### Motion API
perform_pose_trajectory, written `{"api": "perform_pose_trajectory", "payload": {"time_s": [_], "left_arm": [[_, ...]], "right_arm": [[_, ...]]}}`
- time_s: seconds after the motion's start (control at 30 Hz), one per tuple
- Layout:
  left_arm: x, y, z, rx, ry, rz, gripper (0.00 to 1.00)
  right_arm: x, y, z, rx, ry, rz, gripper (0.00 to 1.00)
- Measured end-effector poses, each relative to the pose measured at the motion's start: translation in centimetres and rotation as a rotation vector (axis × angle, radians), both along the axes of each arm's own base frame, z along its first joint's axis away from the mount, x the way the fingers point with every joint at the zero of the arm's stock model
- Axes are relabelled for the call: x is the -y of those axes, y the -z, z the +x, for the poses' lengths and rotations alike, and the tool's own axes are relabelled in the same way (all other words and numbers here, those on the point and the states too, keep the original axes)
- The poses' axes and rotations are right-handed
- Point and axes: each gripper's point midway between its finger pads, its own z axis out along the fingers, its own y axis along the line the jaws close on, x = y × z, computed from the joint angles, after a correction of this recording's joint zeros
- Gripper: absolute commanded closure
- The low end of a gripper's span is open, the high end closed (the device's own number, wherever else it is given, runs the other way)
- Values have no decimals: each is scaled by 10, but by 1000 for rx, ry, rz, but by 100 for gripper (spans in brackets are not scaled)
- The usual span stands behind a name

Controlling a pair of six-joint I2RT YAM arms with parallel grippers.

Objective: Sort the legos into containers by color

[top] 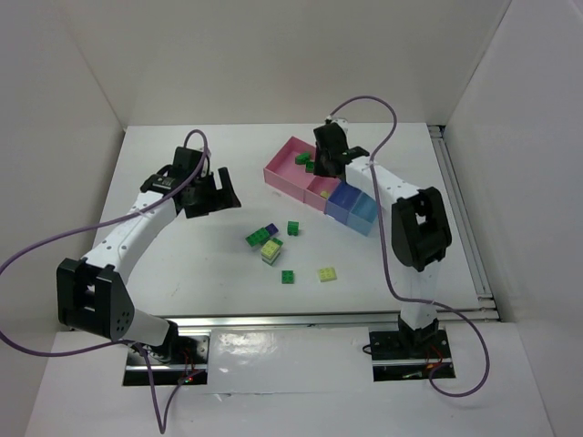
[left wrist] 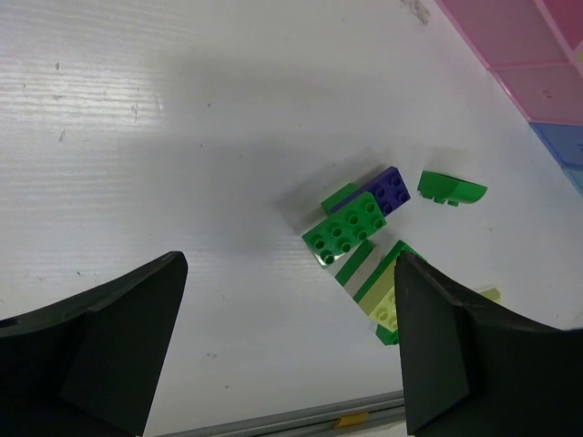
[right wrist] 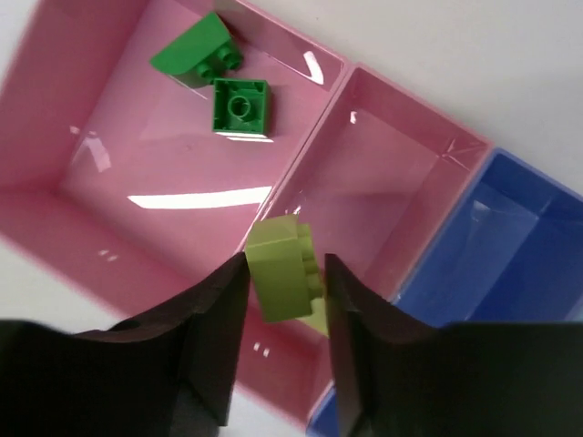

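At the small pink tray's (right wrist: 392, 182) edge, right gripper (right wrist: 284, 271) pinched on a yellow brick (right wrist: 282, 287), kept from green bricks (right wrist: 240, 106) in the big pink tray (right wrist: 100, 146); left gripper (left wrist: 290, 273) spread wide, empty, above loose bricks (left wrist: 351, 228), likely for picking.

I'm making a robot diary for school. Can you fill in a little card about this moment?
Left jaws: open, above the loose bricks
Right jaws: shut on a pale yellow brick, above the pink trays
Large pink tray: a sloped green brick and a square green brick
Blue tray: next to the small pink tray
Table: purple brick beside a green brick, others nearby
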Motion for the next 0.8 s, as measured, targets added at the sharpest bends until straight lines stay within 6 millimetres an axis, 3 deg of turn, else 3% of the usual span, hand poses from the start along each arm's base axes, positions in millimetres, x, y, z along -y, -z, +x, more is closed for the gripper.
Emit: {"api": "perform_pose_trajectory", "payload": {"time_s": [0.03,0.07,0.1,0.2,0.33,0.4,0.47,0.57,0.67,0.73,0.8], "left_arm": [[1,-3,1,4,1,-2,4],[1,-5,2,9,0,-3,4],[1,-7,3,14,0,-4,4],[0,-10,4,16,-2,3,4],[-3,-6,3,-2,-8,17,4],[-3,-3,3,-10,-9,20,4],[-3,0,3,-19,-9,23,4],[-3,4,4,-33,-9,29,4],[-3,8,5,-44,-7,33,4],[-3,10,5,-49,-7,34,4],[-3,10,5,-50,-6,34,4]], "right_arm": [[0,8,4,-16,3,-1,44],[-1,14,6,-29,4,-5,29],[0,23,8,-46,10,-7,27],[3,35,3,-84,11,-25,27],[6,25,0,-67,23,-22,37],[13,19,-13,-60,28,-22,37],[21,10,-38,-62,25,-32,37],[21,-8,-85,-45,-15,-29,25],[7,-20,-140,-34,-102,-5,11],[-3,-14,-176,-52,-169,15,7],[-11,4,-214,-115,-233,25,7]]}}
